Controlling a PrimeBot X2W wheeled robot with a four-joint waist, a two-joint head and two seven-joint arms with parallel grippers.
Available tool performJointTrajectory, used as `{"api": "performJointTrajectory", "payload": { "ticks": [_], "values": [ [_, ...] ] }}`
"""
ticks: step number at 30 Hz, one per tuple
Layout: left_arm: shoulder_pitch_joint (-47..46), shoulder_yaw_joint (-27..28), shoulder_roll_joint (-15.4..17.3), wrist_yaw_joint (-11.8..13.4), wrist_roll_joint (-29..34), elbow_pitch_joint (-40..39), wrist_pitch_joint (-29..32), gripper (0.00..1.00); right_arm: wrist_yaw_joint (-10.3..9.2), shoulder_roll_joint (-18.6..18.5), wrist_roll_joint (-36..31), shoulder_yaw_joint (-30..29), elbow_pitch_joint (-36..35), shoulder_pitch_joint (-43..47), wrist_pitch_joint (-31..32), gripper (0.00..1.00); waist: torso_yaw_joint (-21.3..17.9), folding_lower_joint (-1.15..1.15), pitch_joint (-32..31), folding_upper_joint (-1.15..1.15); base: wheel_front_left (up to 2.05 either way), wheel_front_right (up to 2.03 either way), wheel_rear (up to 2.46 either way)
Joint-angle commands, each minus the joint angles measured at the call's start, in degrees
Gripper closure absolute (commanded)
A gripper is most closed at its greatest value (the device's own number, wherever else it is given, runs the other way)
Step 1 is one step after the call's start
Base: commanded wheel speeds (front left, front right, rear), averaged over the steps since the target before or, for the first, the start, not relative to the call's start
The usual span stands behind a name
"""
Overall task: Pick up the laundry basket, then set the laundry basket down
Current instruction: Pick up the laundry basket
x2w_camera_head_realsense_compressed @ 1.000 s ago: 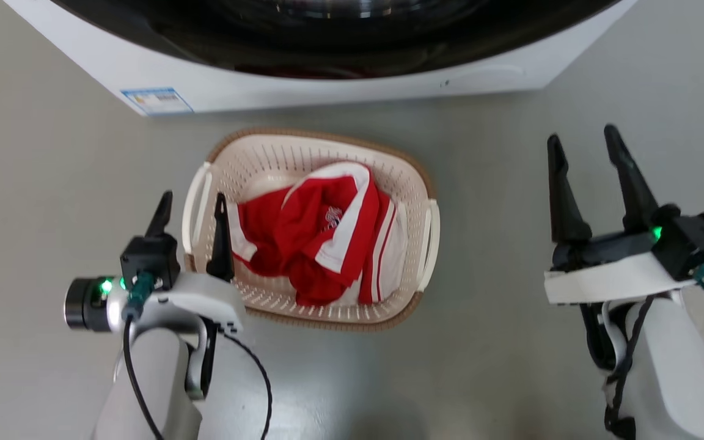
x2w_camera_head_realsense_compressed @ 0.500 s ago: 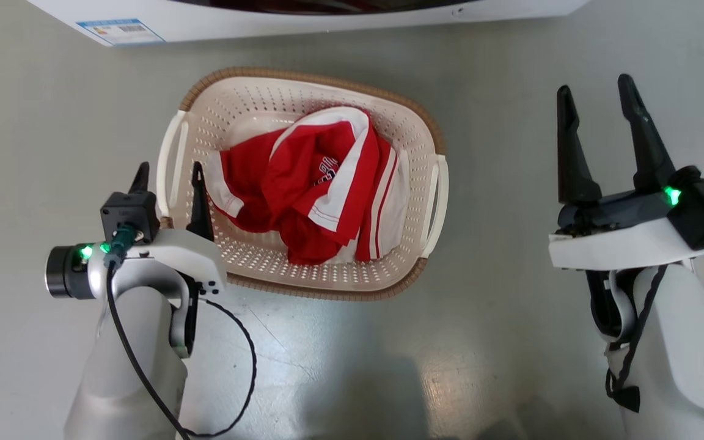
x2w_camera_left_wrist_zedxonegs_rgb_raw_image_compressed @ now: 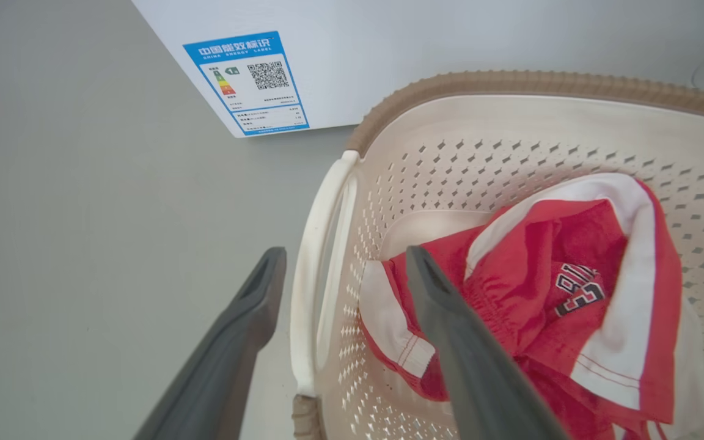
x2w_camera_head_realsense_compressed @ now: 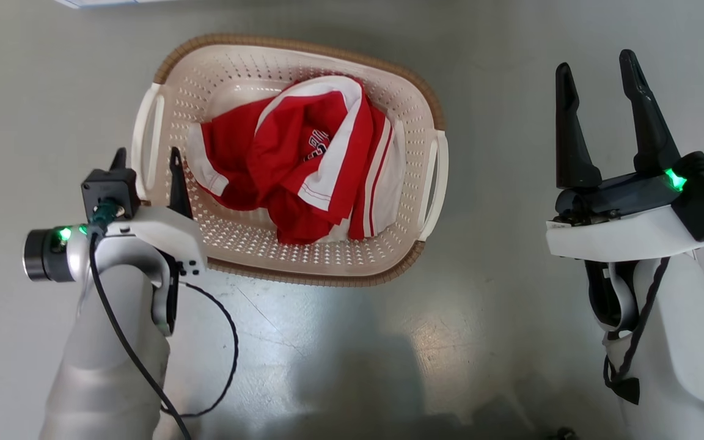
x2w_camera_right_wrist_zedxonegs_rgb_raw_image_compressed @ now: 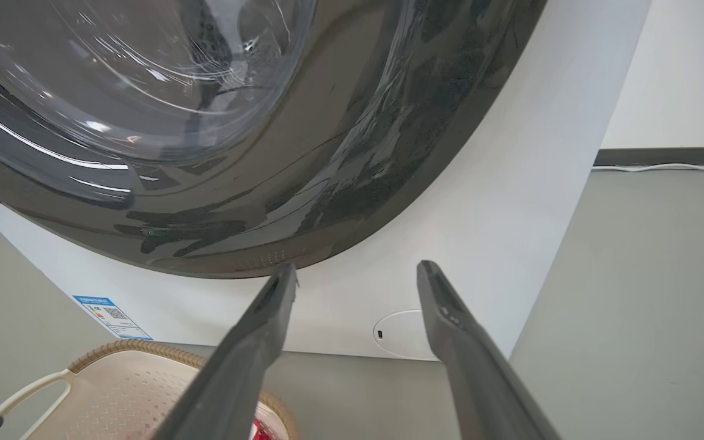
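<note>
Grey floor (x2w_camera_head_realsense_compressed: 340,360): laundry basket (x2w_camera_head_realsense_compressed: 230,73) resting on it, white washer (x2w_camera_right_wrist_zedxonegs_rgb_raw_image_compressed: 480,232) behind.

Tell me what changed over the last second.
Mainly the head camera dipped: the washer slid nearly out of its view's top and the laundry basket looks larger. The left gripper stays open astride the left handle, gripping nothing; the right gripper stays open, off to the side. The red garment lies unchanged.

Our left gripper (x2w_camera_head_realsense_compressed: 146,157) points forward at the lower left. Its two dark fingers (x2w_camera_head_realsense_compressed: 176,183) are parted above our pale left forearm (x2w_camera_head_realsense_compressed: 107,366). Our right gripper (x2w_camera_head_realsense_compressed: 595,61) is well apart at the right, fingers likewise spread and leaning slightly leftward, above our right forearm (x2w_camera_head_realsense_compressed: 688,342).
</note>
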Motion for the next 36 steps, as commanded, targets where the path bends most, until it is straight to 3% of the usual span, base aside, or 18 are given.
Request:
{"api": "performJointTrajectory", "payload": {
  "ticks": [1,13,17,18,19,22,23,24,26,27,36],
  "values": [
    [-0.55,1.77,1.92,0.51,0.40,-0.04,-0.35,0.00,0.37,0.26,0.52,1.22,-1.81,0.71,-0.37,0.00,-0.17,0.00,0.81,0.00,0.00,0.00,0.00],
    [-5.30,2.83,2.93,3.70,0.92,4.93,-0.35,0.00,0.37,0.26,0.27,0.79,-3.37,0.99,-0.37,0.00,-0.21,0.00,3.78,0.00,0.00,0.00,0.00],
    [-6.05,2.76,3.03,3.84,0.93,5.79,-0.35,0.32,0.37,0.26,0.45,0.95,-3.46,0.81,-0.37,0.00,-0.12,0.00,4.11,0.00,0.00,0.00,0.00],
    [-6.13,2.73,3.07,3.81,0.92,5.99,-0.35,0.46,0.37,0.26,0.50,1.01,-3.46,0.73,-0.37,0.00,-0.13,0.00,4.16,0.00,0.00,0.00,0.00],
    [-6.13,2.73,3.07,3.81,0.92,5.99,-0.35,0.46,0.37,0.26,0.50,1.01,-3.46,0.73,-0.37,0.00,-0.13,0.00,4.16,0.00,0.00,0.00,0.00],
    [-6.36,2.62,3.18,3.65,0.87,6.56,-0.35,0.72,0.37,0.26,0.61,1.10,-3.55,0.61,-0.37,0.00,-0.20,0.00,4.31,0.00,0.00,0.00,0.00],
    [-6.45,2.57,3.17,3.64,0.87,6.68,-0.35,0.72,0.37,0.26,0.58,1.10,-3.59,0.61,-0.37,0.00,-0.21,0.00,4.35,0.00,0.00,0.00,0.00],
    [-6.53,2.53,3.14,3.65,0.87,6.76,-0.35,0.85,0.37,0.26,0.57,1.07,-3.61,0.61,-0.37,0.00,-0.19,0.00,4.39,0.00,0.00,0.00,0.00],
    [-6.64,2.44,3.11,3.60,0.84,6.88,-0.35,0.96,0.37,0.26,0.48,1.01,-3.59,0.62,-0.37,0.00,-0.17,0.00,4.42,0.00,0.00,0.00,0.00],
    [-6.69,2.40,3.08,3.59,0.82,6.96,-0.35,1.00,0.37,0.26,0.49,0.99,-3.56,0.63,-0.37,0.00,-0.15,0.00,4.41,0.00,0.00,0.00,0.00],
    [-6.44,1.91,2.69,3.50,0.80,7.04,-0.35,1.00,0.37,0.26,0.65,0.99,-3.06,0.46,-0.37,0.00,-0.08,0.00,4.00,0.00,0.00,0.00,0.00]
  ]
}}
